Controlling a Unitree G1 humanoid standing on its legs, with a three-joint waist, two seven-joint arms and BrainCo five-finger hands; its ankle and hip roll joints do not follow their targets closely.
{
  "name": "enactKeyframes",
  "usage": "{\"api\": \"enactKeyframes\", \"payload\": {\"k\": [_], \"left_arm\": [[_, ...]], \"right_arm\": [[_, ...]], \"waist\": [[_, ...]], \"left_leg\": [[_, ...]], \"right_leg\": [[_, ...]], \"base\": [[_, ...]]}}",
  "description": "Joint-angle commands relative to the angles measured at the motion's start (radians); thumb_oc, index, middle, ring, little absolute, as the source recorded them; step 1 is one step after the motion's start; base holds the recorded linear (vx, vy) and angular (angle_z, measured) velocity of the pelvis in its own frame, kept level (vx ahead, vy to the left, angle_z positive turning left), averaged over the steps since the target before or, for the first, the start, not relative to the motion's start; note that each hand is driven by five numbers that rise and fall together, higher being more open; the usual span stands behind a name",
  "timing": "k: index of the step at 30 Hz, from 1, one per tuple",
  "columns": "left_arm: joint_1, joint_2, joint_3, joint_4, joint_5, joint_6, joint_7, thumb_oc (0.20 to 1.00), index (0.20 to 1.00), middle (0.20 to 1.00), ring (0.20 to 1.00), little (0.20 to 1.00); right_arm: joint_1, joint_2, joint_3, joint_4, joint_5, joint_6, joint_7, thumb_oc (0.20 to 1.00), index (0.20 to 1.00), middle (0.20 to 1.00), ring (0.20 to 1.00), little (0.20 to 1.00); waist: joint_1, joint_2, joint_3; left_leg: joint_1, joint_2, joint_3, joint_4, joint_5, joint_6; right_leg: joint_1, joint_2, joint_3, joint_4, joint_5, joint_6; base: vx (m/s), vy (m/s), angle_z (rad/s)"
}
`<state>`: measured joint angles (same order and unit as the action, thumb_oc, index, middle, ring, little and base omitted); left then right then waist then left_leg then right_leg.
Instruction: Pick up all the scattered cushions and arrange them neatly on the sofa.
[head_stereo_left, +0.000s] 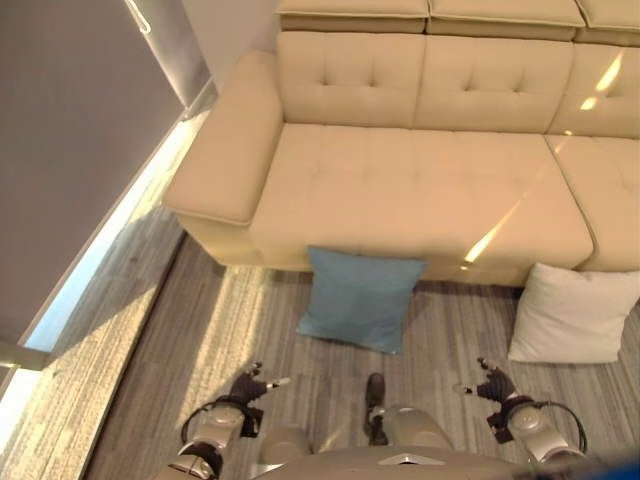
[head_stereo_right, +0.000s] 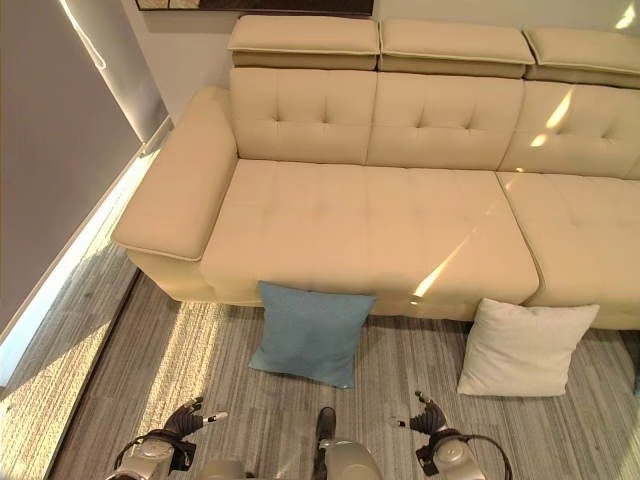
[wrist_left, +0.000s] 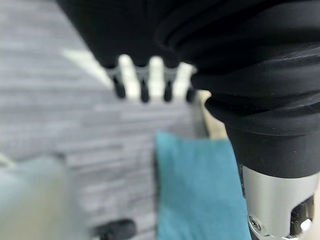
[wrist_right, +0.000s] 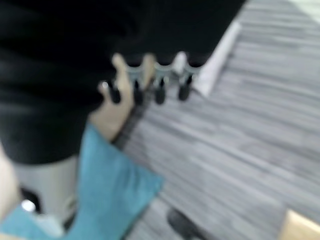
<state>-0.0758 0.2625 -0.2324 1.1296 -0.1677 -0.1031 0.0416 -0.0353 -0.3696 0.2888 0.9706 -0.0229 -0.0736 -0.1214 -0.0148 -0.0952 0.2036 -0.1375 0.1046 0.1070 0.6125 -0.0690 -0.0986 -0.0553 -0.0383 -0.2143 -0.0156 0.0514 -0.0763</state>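
Observation:
A blue cushion (head_stereo_left: 360, 299) leans against the front of the beige sofa (head_stereo_left: 420, 190), standing on the floor. A white cushion (head_stereo_left: 574, 314) lies on the floor to its right, also against the sofa front. My left hand (head_stereo_left: 250, 387) hangs low near me, left of the blue cushion and well short of it, fingers straight and holding nothing. My right hand (head_stereo_left: 494, 384) hangs low on the other side, between the two cushions and nearer to me, fingers relaxed and bare. The blue cushion (wrist_left: 200, 185) appears past the fingers (wrist_left: 145, 82) in the left wrist view.
The sofa seat and backrest carry no cushions. A grey wall (head_stereo_left: 70, 150) with a lit strip along its base runs down the left side. Grey wood-pattern floor (head_stereo_left: 200, 340) spreads between me and the sofa.

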Motion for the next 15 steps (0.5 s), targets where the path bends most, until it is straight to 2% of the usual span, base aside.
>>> {"api": "enactKeyframes", "payload": {"k": [1, 2, 4, 5, 7, 9, 11, 15], "left_arm": [[-0.011, 0.033, -0.006, -0.05, -0.006, -0.025, 0.0, 1.0, 1.0, 1.0, 1.0, 1.0], [-0.007, 0.034, -0.008, -0.052, -0.005, -0.026, 0.001, 1.0, 1.0, 1.0, 1.0, 1.0], [-0.002, 0.034, -0.003, -0.057, -0.026, -0.028, 0.006, 1.0, 1.0, 1.0, 1.0, 1.0], [0.0, 0.034, -0.001, -0.052, -0.029, -0.028, 0.01, 1.0, 1.0, 1.0, 1.0, 1.0], [-0.001, 0.031, -0.002, -0.046, -0.032, -0.028, 0.007, 1.0, 1.0, 1.0, 1.0, 1.0], [0.0, 0.031, -0.002, -0.05, -0.034, -0.027, 0.006, 1.0, 1.0, 1.0, 1.0, 1.0], [0.0, 0.039, -0.004, -0.066, -0.033, -0.03, 0.001, 1.0, 1.0, 1.0, 1.0, 1.0], [-0.009, 0.053, 0.0, -0.084, -0.039, -0.034, 0.005, 1.0, 1.0, 1.0, 1.0, 1.0]], "right_arm": [[-0.003, -0.043, 0.005, -0.009, 0.022, -0.022, -0.013, 1.0, 1.0, 1.0, 1.0, 1.0], [-0.002, -0.049, 0.008, -0.006, 0.019, -0.024, -0.016, 1.0, 1.0, 1.0, 1.0, 1.0], [-0.011, -0.05, 0.012, -0.003, 0.018, -0.024, -0.019, 1.0, 1.0, 1.0, 1.0, 1.0], [-0.013, -0.051, 0.008, 0.0, 0.023, -0.025, -0.021, 1.0, 1.0, 1.0, 1.0, 1.0], [-0.007, -0.047, 0.007, 0.0, 0.018, -0.025, -0.017, 1.0, 1.0, 1.0, 1.0, 1.0], [-0.006, -0.045, 0.008, -0.001, 0.014, -0.025, -0.017, 1.0, 1.0, 1.0, 1.0, 1.0], [-0.009, -0.045, 0.004, -0.015, 0.004, -0.022, -0.016, 1.0, 1.0, 1.0, 1.0, 1.0], [-0.017, -0.044, -0.002, -0.031, 0.003, -0.02, -0.019, 1.0, 1.0, 1.0, 1.0, 1.0]], "waist": [[-0.017, -0.007, 0.024], [-0.009, -0.004, 0.018], [0.012, 0.01, 0.022], [0.017, 0.011, 0.023], [0.01, 0.017, 0.014], [0.013, 0.016, 0.012], [0.013, 0.016, 0.003], [0.015, 0.015, 0.008]], "left_leg": [[0.002, -0.027, 0.054, -0.221, -0.02, 0.08], [-0.01, -0.028, 0.035, -0.332, 0.001, 0.074], [-0.022, -0.032, -0.034, -0.406, 0.03, 0.061], [-0.029, -0.039, -0.063, -0.4, 0.038, 0.053], [-0.011, -0.048, -0.076, -0.419, 0.036, 0.054], [-0.004, -0.059, -0.08, -0.423, 0.029, 0.059], [0.023, -0.079, -0.06, -0.446, 0.005, 0.079], [0.025, -0.092, -0.035, -0.43, -0.022, 0.098]], "right_leg": [[0.054, -0.032, 0.045, 0.061, -0.091, 0.102], [0.063, -0.031, 0.051, 0.057, -0.106, 0.108], [0.08, -0.018, 0.079, 0.071, -0.13, 0.109], [0.081, -0.018, 0.085, 0.081, -0.138, 0.111], [0.079, -0.023, 0.091, 0.097, -0.142, 0.117], [0.075, -0.03, 0.098, 0.106, -0.137, 0.118], [0.067, -0.058, 0.109, 0.121, -0.128, 0.144], [0.039, -0.091, 0.116, 0.151, -0.116, 0.169]], "base": [[0.18, 0.078, -0.03], [0.23, 0.121, 0.05], [0.2, 0.146, -0.01], [0.11, 0.096, -0.34], [0.14, 0.172, -0.52], [0.12, 0.187, -0.42], [0.11, 0.244, -0.24], [0.02, 0.172, -0.2]]}}
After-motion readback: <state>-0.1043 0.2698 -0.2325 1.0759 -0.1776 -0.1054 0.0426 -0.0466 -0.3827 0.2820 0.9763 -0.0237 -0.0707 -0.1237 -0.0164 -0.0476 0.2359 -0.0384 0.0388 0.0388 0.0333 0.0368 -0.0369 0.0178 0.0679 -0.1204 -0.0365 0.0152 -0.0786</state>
